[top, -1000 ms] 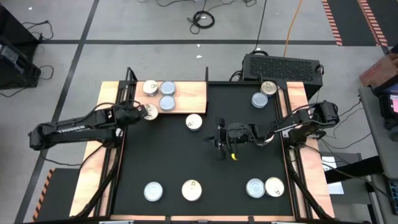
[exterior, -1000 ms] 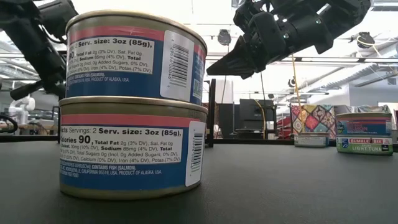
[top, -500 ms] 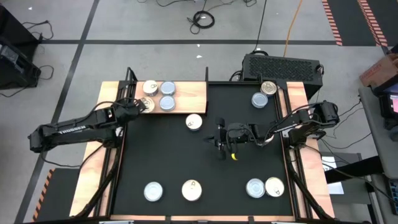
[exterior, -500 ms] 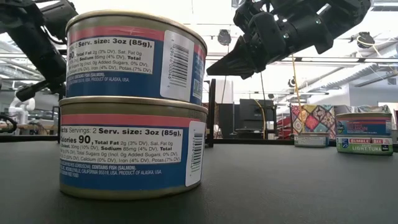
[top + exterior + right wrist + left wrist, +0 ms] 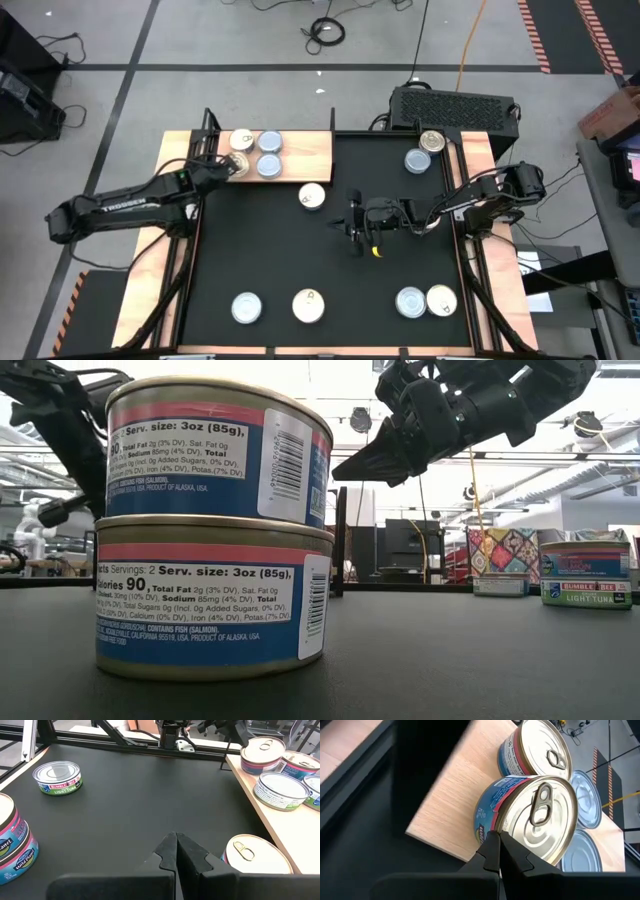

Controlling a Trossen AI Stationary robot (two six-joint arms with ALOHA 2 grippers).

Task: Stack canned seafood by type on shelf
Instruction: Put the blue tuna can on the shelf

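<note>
The shelf (image 5: 300, 150) is a light wooden board at the table's far left. Three cans stand on it: a gold-topped one (image 5: 241, 140) and two blue-grey ones (image 5: 270, 143) (image 5: 268, 166). A fourth, a pull-tab can (image 5: 540, 820), leans toward the other cans near the shelf's near left corner. My left gripper (image 5: 226, 168) is shut against its top rim. My right gripper (image 5: 358, 226) hangs shut above the middle of the black mat, touching nothing. More cans stand on the mat. My left gripper pushes with the tips of its shut fingers (image 5: 495, 851) against the pull-tab can, high up at its top rim. The fingers come slanting down from the table's near left. The can is tilted, with one side of its base raised off the shelf (image 5: 445, 805).
A cream-topped can (image 5: 312, 196) stands on the mat just off the shelf. Two cans (image 5: 418, 160) (image 5: 432, 141) are at the far right. Several stand along the near edge (image 5: 246, 307) (image 5: 309, 305) (image 5: 426, 301). A two-can stack (image 5: 210, 530) fills the low view. A black box (image 5: 455, 108) stands beyond the far right corner.
My left gripper, staying shut, has moved toward the table's far edge and pushed the pull-tab can, tipping it, from the shelf's near edge farther onto the board, up beside the other cans. My right arm has kept still.
</note>
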